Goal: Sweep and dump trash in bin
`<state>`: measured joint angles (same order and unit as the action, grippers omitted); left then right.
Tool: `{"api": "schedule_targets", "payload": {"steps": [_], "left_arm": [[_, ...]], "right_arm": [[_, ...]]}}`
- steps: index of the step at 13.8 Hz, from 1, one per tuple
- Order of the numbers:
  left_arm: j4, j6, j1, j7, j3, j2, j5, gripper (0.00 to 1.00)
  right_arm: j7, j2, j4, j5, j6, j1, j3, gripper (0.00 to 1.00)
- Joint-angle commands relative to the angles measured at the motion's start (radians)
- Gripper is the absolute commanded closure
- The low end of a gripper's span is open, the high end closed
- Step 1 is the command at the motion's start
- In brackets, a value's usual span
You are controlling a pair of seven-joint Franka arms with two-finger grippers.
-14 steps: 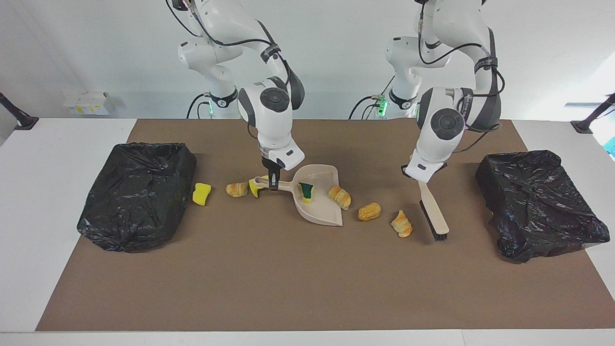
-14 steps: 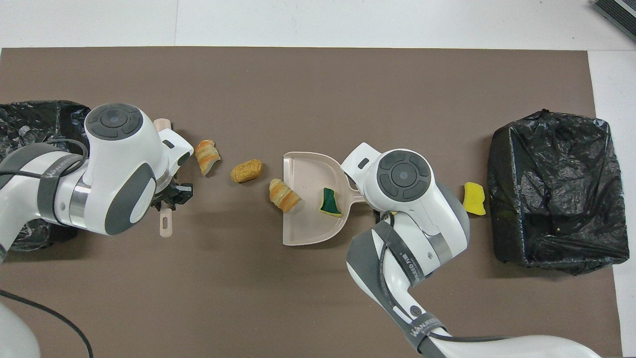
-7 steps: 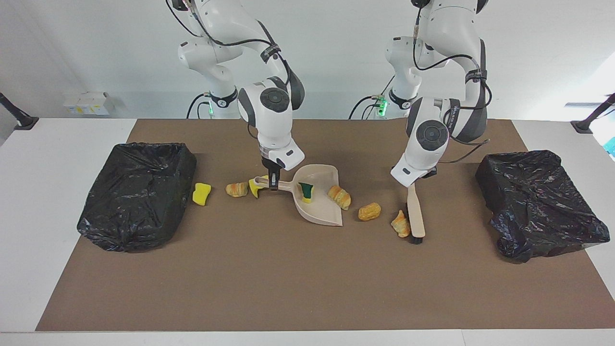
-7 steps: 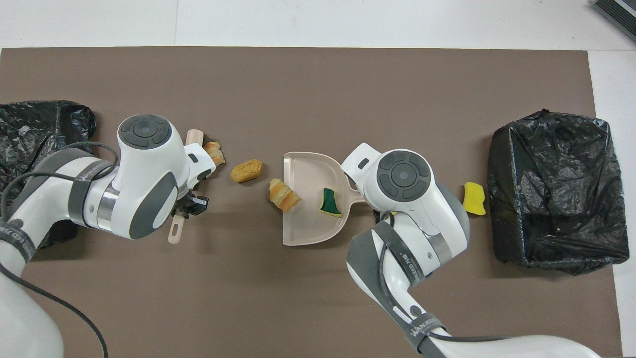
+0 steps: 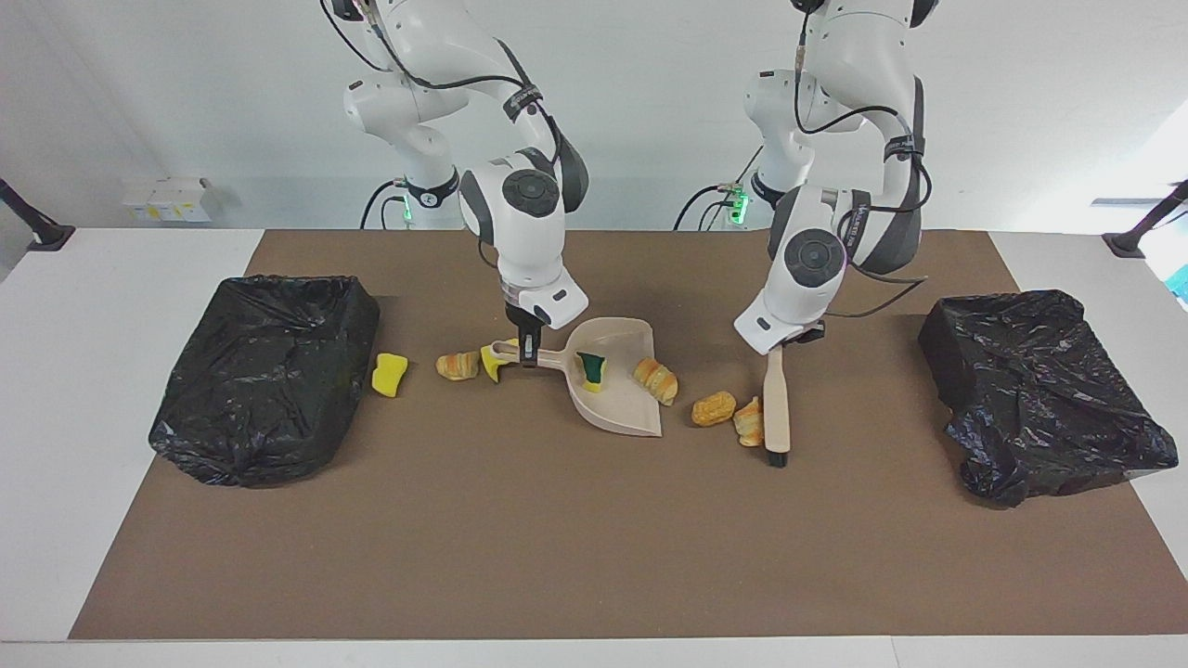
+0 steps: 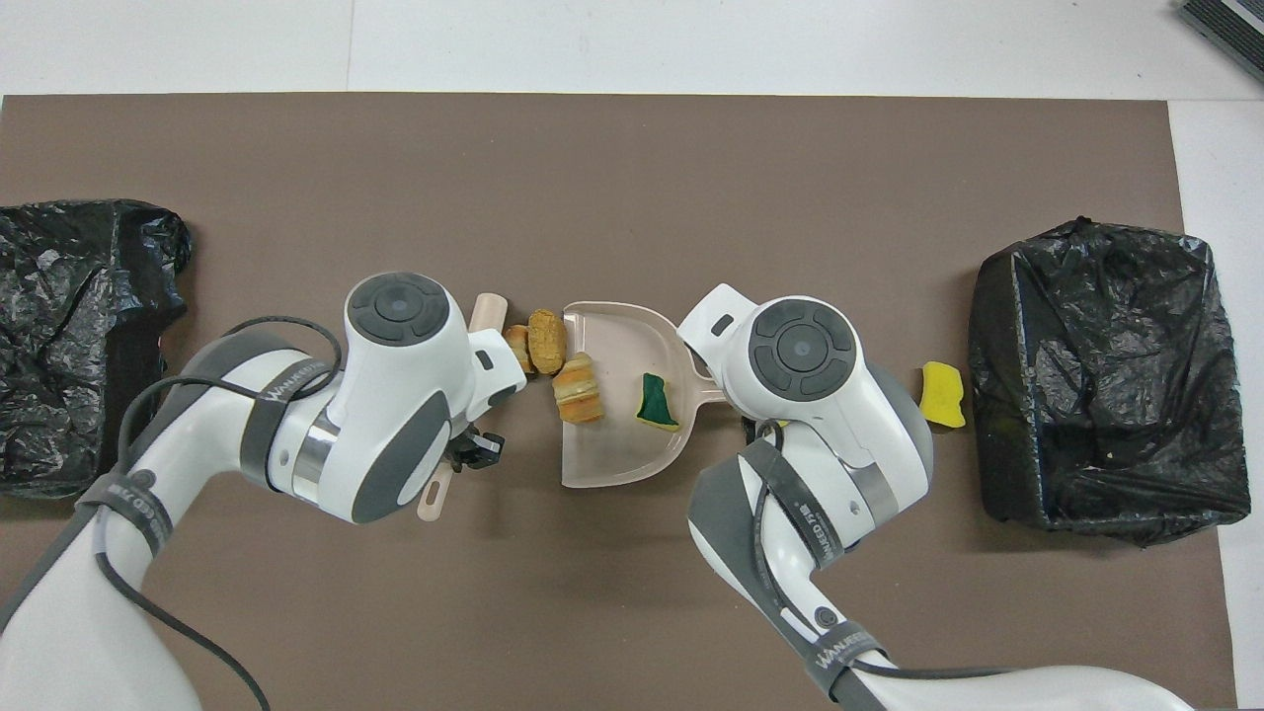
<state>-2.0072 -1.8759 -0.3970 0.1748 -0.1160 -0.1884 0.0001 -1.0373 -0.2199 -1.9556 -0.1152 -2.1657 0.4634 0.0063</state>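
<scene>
My right gripper (image 5: 527, 349) is shut on the handle of the beige dustpan (image 5: 620, 411), which rests on the mat. In the pan lies a green-backed sponge (image 5: 591, 368), with a croissant (image 5: 656, 380) at its open mouth. My left gripper (image 5: 785, 338) is shut on the beige brush (image 5: 775, 408), bristles down on the mat. The brush (image 6: 488, 308) presses a croissant (image 5: 748, 422) and a pastry (image 5: 714, 408) toward the pan's mouth. More trash lies by the pan's handle: a croissant (image 5: 458, 365), a yellow sponge piece (image 5: 495, 360) and a yellow sponge (image 5: 390, 374).
A bin lined with a black bag (image 5: 269, 371) stands at the right arm's end of the brown mat, close to the yellow sponge (image 6: 942, 394). A second black-bagged bin (image 5: 1030, 390) stands at the left arm's end.
My left arm has swept the brush across the mat toward the dustpan, pushing the croissant against the other pastry and both nearer the pan's mouth. The right arm and dustpan have stayed still.
</scene>
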Motion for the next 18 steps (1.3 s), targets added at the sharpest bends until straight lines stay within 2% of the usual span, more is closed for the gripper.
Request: {"api": "schedule_targets", "payload": {"steps": [1,2,5,10,14,16,18], "left_arm": [[-0.108,-0.074,-0.106,0.023,0.016,0.075,-0.093,1.00],[-0.110,-0.075,-0.117,0.049,0.015,0.076,-0.120,1.00],[-0.105,-0.081,-0.111,-0.041,0.016,0.072,-0.236,1.00],[-0.090,-0.103,-0.080,-0.103,0.016,0.061,-0.325,1.00],[-0.090,-0.081,-0.043,-0.139,0.015,0.066,-0.327,1.00],[-0.088,-0.088,-0.060,-0.130,0.009,0.066,-0.339,1.00],[-0.091,-0.086,-0.066,-0.121,0.004,0.075,-0.402,1.00]], "right_arm": [[0.017,0.002,-0.019,0.014,-0.023,-0.002,0.006,1.00],[0.016,0.002,-0.019,0.014,-0.023,-0.002,0.006,1.00],[0.017,0.002,-0.019,0.014,-0.023,-0.002,0.006,1.00],[0.017,0.002,-0.019,0.014,-0.023,-0.002,0.006,1.00],[0.016,0.002,-0.019,0.014,-0.023,-0.002,0.006,1.00],[0.016,0.002,-0.019,0.014,-0.023,-0.002,0.006,1.00],[0.017,0.002,-0.019,0.014,-0.023,-0.002,0.006,1.00]]}}
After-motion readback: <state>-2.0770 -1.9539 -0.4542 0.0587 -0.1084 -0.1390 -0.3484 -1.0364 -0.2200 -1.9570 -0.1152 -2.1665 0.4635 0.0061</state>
